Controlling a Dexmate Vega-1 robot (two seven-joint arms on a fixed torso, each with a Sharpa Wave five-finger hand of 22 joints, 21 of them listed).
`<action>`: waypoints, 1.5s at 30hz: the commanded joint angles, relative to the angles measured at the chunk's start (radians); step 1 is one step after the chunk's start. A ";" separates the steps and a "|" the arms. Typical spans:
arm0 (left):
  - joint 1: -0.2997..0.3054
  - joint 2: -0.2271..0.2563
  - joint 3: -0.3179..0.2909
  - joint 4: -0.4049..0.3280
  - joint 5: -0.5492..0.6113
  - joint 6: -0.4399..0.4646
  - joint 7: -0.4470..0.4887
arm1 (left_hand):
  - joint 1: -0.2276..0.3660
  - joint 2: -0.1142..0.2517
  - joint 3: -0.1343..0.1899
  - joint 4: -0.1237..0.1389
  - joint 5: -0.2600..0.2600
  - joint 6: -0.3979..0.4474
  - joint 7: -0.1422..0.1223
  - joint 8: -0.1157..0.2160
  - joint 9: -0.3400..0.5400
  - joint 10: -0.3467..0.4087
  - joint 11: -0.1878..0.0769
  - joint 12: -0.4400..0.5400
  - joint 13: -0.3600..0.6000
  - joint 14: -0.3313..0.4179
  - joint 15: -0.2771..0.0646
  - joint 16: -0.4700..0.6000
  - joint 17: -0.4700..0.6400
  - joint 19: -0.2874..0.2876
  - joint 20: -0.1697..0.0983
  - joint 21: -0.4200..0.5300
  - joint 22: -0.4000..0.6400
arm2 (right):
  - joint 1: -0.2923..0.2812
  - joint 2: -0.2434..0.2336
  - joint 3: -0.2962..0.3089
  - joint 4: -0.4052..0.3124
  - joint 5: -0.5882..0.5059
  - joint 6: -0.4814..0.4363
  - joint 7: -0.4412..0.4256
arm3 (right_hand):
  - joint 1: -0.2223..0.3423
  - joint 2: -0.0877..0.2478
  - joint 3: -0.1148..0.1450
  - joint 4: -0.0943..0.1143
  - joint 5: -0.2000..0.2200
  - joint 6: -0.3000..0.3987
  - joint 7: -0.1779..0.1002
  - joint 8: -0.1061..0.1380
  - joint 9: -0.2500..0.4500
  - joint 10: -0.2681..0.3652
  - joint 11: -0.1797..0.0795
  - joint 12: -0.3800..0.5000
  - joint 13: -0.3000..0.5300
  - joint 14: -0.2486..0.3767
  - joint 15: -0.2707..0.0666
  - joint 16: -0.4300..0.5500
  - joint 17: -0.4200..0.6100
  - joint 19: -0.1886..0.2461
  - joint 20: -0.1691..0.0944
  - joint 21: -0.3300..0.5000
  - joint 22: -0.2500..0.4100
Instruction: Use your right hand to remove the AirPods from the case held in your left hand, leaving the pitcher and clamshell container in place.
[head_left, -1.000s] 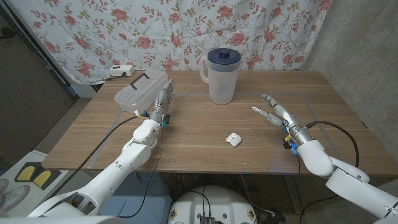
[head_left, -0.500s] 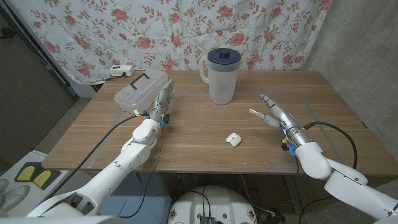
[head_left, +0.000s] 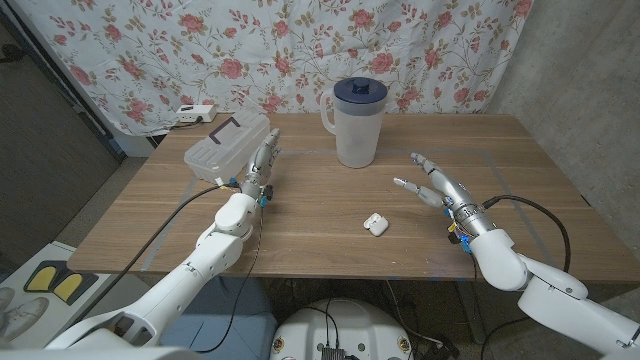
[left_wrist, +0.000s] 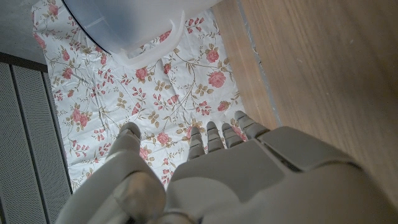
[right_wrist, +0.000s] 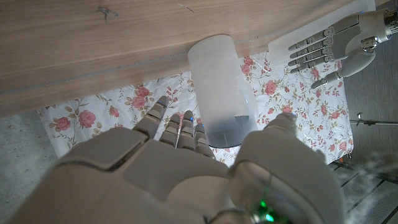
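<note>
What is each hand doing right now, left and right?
Left hand: open, fingers extended, holding nothing.
Right hand: open, fingers spread above the wooden table, holding nothing.

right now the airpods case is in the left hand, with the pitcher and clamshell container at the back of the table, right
Not quite. In the head view the AirPods case lies on the table between the hands, and the left hand holds nothing. The pitcher and clamshell container do stand at the back.

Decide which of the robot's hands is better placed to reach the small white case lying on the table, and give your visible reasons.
Right. The right hand is open and nearer the case, with bare table between. The left hand stands beside the clamshell container, farther off.
</note>
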 joint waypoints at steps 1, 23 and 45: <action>0.028 0.010 -0.007 -0.051 0.037 0.006 0.022 | 0.013 -0.001 0.007 -0.003 -0.002 0.004 0.005 0.001 0.002 0.009 0.002 0.005 0.003 0.008 -0.003 0.003 0.001 0.013 -0.001 0.005 0.003 | -0.009 -0.007 -0.012 -0.030 -0.010 -0.033 0.007 | 0.012 0.003 -0.001 -0.008 -0.001 0.007 0.001 0.003 0.003 0.012 0.000 0.005 0.005 0.001 0.000 0.002 0.003 -0.001 0.002 0.002 0.005; 0.077 0.041 -0.034 -0.173 -0.008 0.069 0.007 | 0.017 -0.005 0.007 0.002 -0.004 -0.018 0.013 -0.014 0.002 -0.004 0.013 -0.003 0.003 -0.003 0.005 -0.005 0.002 0.005 0.003 0.001 0.004 | -0.023 -0.028 -0.039 -0.110 -0.052 -0.134 0.037 | 0.027 0.008 0.009 -0.019 -0.002 -0.014 0.003 -0.007 0.004 -0.001 -0.003 -0.002 0.007 -0.022 0.009 -0.009 0.003 -0.013 0.003 -0.006 0.005; 0.100 0.111 -0.052 -0.265 -0.056 0.145 -0.056 | 0.021 -0.005 0.008 0.004 -0.003 -0.040 0.011 -0.021 0.002 -0.022 0.020 -0.011 0.004 -0.017 0.017 -0.008 0.002 -0.004 0.009 -0.002 0.005 | -0.010 -0.012 -0.108 -0.130 -0.104 -0.164 0.042 | 0.029 0.011 0.016 -0.022 -0.004 -0.024 -0.003 -0.010 0.004 0.013 -0.008 0.004 0.011 -0.030 0.012 -0.010 0.005 -0.027 0.018 -0.010 0.005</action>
